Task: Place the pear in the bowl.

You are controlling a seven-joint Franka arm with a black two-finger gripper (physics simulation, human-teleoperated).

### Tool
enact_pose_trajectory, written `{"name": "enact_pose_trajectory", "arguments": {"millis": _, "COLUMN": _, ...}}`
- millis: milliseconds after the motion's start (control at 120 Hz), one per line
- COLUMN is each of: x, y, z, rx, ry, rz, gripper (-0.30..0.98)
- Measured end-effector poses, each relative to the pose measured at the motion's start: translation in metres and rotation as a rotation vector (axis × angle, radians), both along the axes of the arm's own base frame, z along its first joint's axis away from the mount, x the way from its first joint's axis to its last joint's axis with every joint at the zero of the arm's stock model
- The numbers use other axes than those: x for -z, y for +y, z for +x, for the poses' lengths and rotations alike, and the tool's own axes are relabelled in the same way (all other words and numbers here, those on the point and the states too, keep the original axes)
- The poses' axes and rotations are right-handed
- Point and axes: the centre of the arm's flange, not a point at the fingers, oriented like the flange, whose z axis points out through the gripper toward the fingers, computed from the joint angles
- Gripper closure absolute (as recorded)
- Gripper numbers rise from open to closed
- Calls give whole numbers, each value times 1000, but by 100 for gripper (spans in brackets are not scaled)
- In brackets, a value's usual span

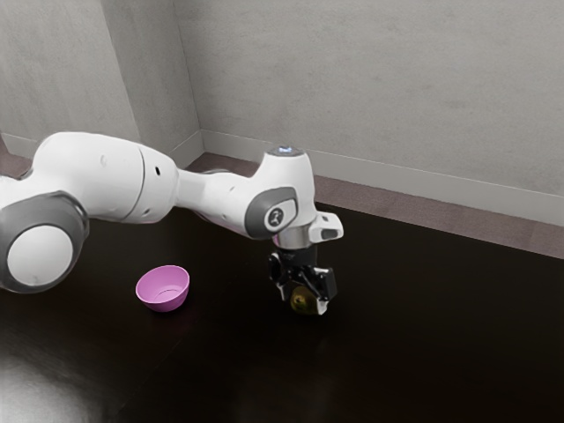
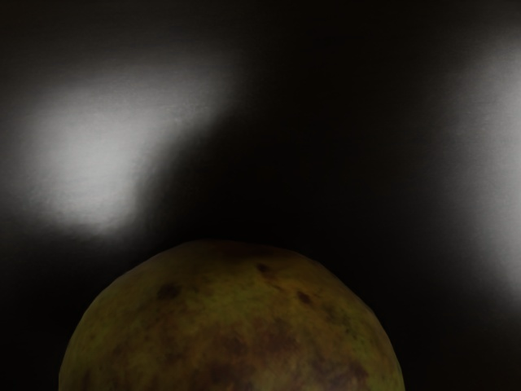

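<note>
- The pear (image 2: 232, 326) is showing a rounded, mottled skin, olive-yellow with brown blotches and small dark spots.
- The black gripper (image 1: 305, 304) is pointing downward, with the pear sitting at its lower end; I cannot tell whether it is gripping the pear or merely standing around it.
- The arm (image 1: 101, 176) is reaching in with smooth white shells and grey joint covers.
- The pink bowl (image 1: 164, 289) is opening upward, its round rim and smooth inner wall showing; it is standing well apart from the pear, toward the exterior view's left.
- The table (image 1: 432, 344) is spreading dark and glossy under them, catching pale, soft-edged reflections.
- Behind it, a grey, faintly mottled wall (image 1: 370, 79) is meeting a pale skirting board (image 1: 405, 181) above a brownish floor (image 1: 423, 211).
</note>
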Motion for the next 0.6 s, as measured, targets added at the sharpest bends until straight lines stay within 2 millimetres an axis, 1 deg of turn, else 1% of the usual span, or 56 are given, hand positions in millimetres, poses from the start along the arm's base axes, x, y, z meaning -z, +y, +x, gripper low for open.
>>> {"name": "enact_pose_trajectory", "arguments": {"millis": 125, "x": 7, "y": 0, "z": 2, "rx": 1, "ry": 5, "rz": 1, "gripper": 0}}
{"name": "enact_pose_trajectory", "arguments": {"millis": 317, "x": 10, "y": 0, "z": 2, "rx": 0, "ry": 7, "rz": 1, "gripper": 1}}
{"name": "enact_pose_trajectory", "arguments": {"millis": 600, "x": 9, "y": 2, "z": 3, "rx": -3, "ry": 6, "rz": 2, "gripper": 19}}
